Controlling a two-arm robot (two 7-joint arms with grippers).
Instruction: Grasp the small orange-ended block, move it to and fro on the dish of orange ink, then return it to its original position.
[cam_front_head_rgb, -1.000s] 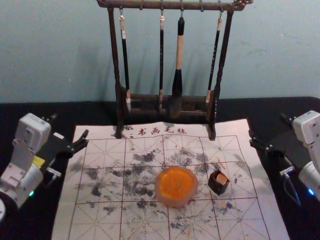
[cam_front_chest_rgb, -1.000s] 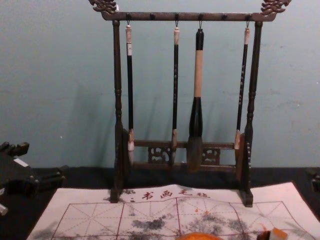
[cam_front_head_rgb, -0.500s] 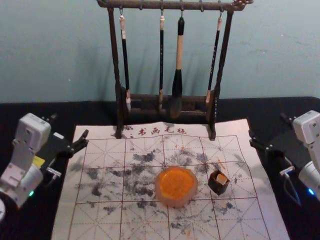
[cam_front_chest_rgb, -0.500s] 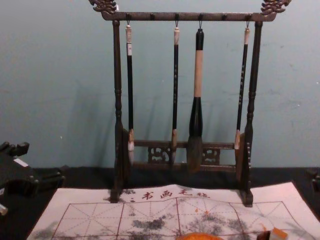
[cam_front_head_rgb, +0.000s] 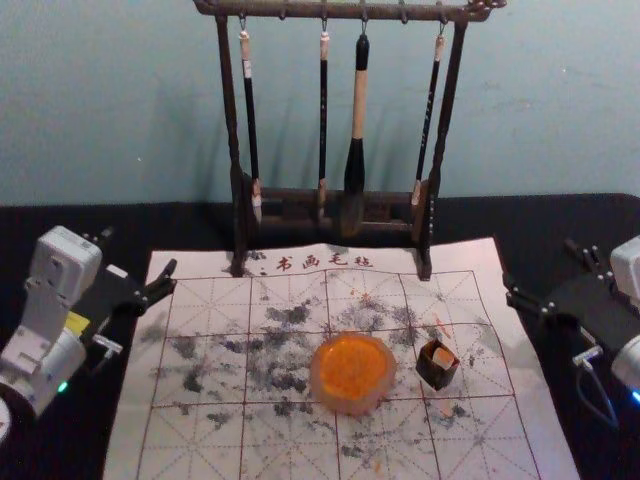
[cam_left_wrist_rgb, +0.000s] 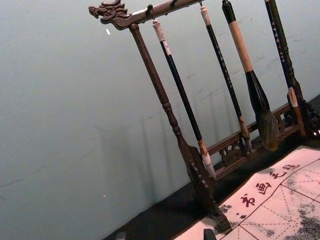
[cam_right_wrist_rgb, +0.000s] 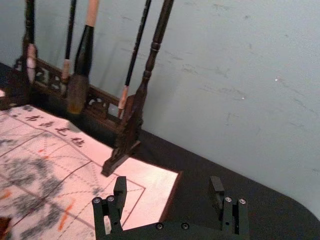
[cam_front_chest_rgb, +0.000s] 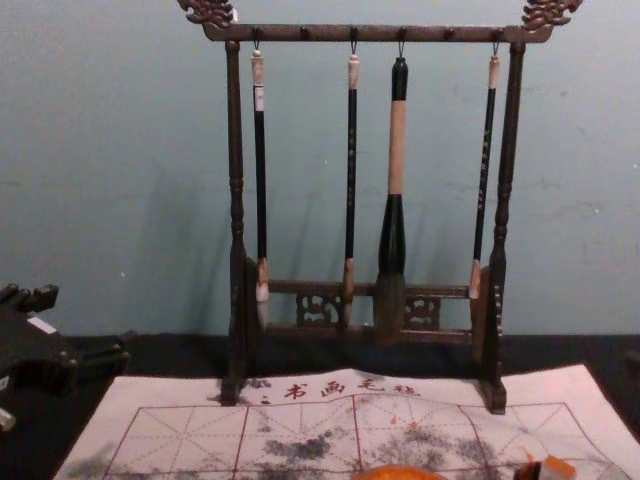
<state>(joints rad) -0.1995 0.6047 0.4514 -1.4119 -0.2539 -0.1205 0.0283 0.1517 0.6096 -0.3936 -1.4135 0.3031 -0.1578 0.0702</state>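
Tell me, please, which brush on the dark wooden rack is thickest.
The black, pale-banded brush, third from the robot's left; the other three are slim.

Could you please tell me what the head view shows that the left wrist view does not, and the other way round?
Head view: the dish of orange ink, the orange-ended block beside it, and the right gripper, open over the dark table.
Left wrist view: the dragon-head carving on the rack's end at the robot's left.
Both: the rack with four brushes hanging, the mat with its printed characters, the wall, and the left gripper, open.
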